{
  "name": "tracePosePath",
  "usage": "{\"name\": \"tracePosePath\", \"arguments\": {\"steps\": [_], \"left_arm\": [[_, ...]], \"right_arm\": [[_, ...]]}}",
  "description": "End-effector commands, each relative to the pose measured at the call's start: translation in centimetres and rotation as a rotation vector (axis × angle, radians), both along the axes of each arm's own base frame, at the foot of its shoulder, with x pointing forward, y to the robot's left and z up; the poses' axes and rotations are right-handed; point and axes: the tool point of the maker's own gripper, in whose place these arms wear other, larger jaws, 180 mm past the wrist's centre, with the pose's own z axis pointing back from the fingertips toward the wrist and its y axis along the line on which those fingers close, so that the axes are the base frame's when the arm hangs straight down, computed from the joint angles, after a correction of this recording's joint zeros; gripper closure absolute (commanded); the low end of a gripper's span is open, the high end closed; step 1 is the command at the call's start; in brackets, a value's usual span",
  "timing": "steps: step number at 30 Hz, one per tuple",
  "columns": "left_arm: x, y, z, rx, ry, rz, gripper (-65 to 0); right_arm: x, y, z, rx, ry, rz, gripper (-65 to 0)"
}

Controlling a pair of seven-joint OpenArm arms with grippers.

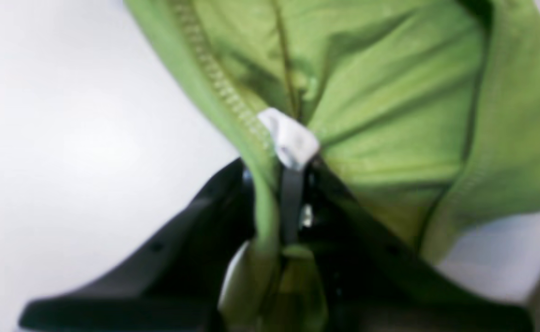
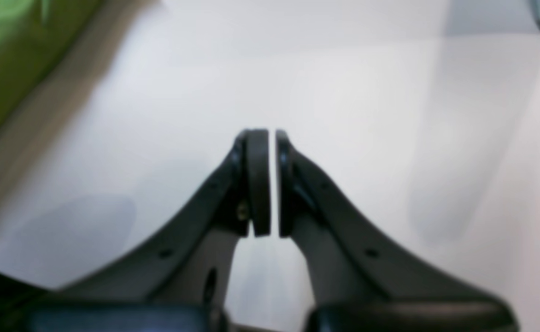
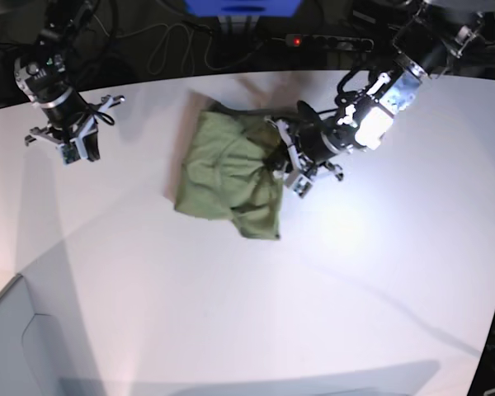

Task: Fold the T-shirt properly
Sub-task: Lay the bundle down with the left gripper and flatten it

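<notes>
The olive-green T-shirt [image 3: 227,177] lies bunched on the white table [image 3: 330,280], left of centre. My left gripper [image 3: 282,161] is at its right edge and is shut on a fold of the cloth. In the left wrist view the jaws [image 1: 290,203] pinch the green cloth [image 1: 390,106] beside a seam, just below the small white tag [image 1: 290,138]. My right gripper [image 3: 70,148] is far left near the table's back edge, apart from the shirt. Its jaws [image 2: 272,182] are shut with nothing between them. A corner of the shirt [image 2: 2,55] shows at the upper left of the right wrist view.
A black power strip [image 3: 326,40] with a red light, cables [image 3: 169,45] and a blue object [image 3: 243,8] lie beyond the table's curved back edge. A grey panel [image 3: 16,346] sits at the lower left corner.
</notes>
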Motion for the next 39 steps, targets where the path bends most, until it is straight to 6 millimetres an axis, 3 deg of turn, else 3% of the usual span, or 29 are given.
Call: {"name": "tracePosePath", "arguments": {"steps": [1, 3, 9, 13, 20, 23, 27, 29, 32, 37, 39], "left_arm": [[0.8, 0.6, -0.3, 0.063, -0.023, -0.024, 0.0], [1.8, 0.1, -0.4, 0.12, -0.064, -0.104, 0.0], [1.8, -4.0, 0.1, 0.179, -0.147, -0.463, 0.0], [3.1, -5.2, -0.7, 0.298, -0.227, -0.597, 0.0], [3.3, -6.6, -2.0, 0.484, -0.272, -0.876, 0.0], [4.7, -7.2, -1.4, 0.541, -0.313, -0.904, -0.9], [6.5, -8.2, 0.2, 0.562, -0.392, -0.843, -20.0], [6.6, -8.7, 1.2, 0.55, -0.426, -0.841, -25.6], [6.4, -10.0, 3.2, 0.52, -0.492, -0.85, -26.4], [6.4, -9.6, 5.9, 0.519, -0.585, -0.846, -26.7], [6.5, -8.2, 6.6, 0.515, -0.593, -0.806, -26.7]], "right_arm": [[0.7, -0.2, 1.9, -0.004, -0.07, -0.004, 0.0], [0.6, -0.5, 2.4, -0.008, -0.085, -0.027, 0.0], [-0.2, -1.8, 3.1, -0.016, -0.099, -0.103, 0.0], [-0.8, -2.3, 2.9, -0.008, -0.093, -0.146, 0.0], [-1.6, -2.5, 2.4, -0.006, -0.071, -0.159, 0.0], [-1.7, -2.4, 2.3, -0.002, -0.07, -0.161, 0.0], [-1.7, -1.9, 2.1, 0.015, -0.068, -0.168, 0.0], [-1.7, -1.8, 2.1, 0.017, -0.069, -0.165, 0.0], [-1.7, -1.8, 2.1, 0.017, -0.069, -0.164, 0.0], [-1.3, -0.1, 1.6, 0.034, -0.041, -0.12, 0.0], [-1.0, 0.4, 1.4, 0.038, -0.029, -0.105, 0.0]]}}
